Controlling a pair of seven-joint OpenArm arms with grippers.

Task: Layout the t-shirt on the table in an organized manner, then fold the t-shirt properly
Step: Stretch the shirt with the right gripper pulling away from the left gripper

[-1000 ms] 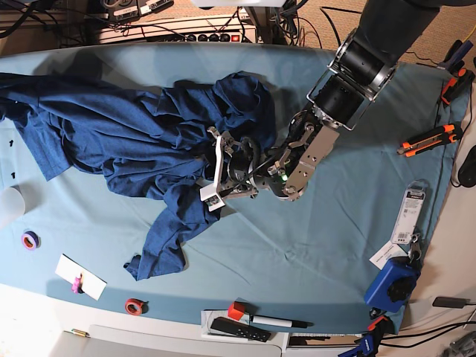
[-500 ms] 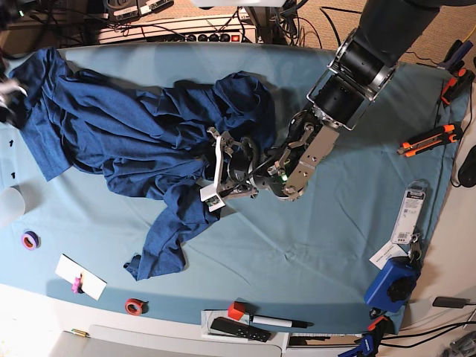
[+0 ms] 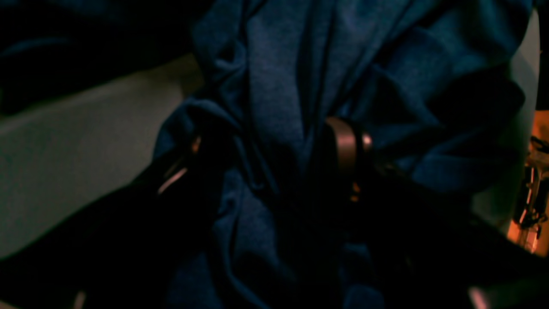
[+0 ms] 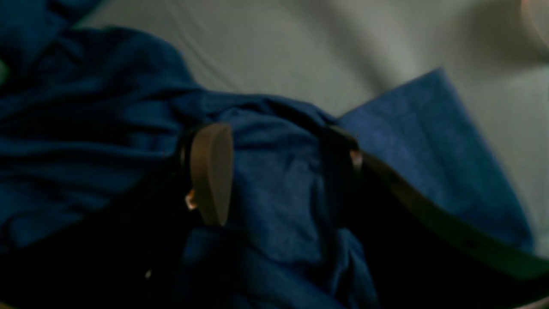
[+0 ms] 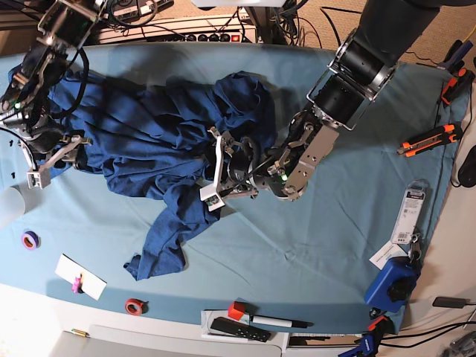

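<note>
The navy t-shirt (image 5: pixel 141 134) lies crumpled across the left and middle of the teal table (image 5: pixel 312 253), one sleeve trailing toward the front. My left gripper (image 5: pixel 214 169) sits at the shirt's right end, with a thick bunch of fabric between its fingers. In the left wrist view (image 3: pixel 270 150) the t-shirt (image 3: pixel 279 86) fills the gap. My right gripper (image 5: pixel 50 160) is at the shirt's left edge. In the right wrist view (image 4: pixel 279 167) folds of the t-shirt (image 4: pixel 279 257) lie between its fingers, with the table (image 4: pixel 300 51) behind.
An orange cutter (image 5: pixel 428 139), a packaged item (image 5: pixel 409 216) and a blue device (image 5: pixel 390 286) lie along the right edge. A red tape roll (image 5: pixel 134 306), a white card (image 5: pixel 80 277), a purple roll (image 5: pixel 30 239) and a marker (image 5: pixel 275 322) line the front.
My right arm has come into view at the left and lowered its open gripper over the shirt's left end. My left arm and the fabric in it have not moved.
</note>
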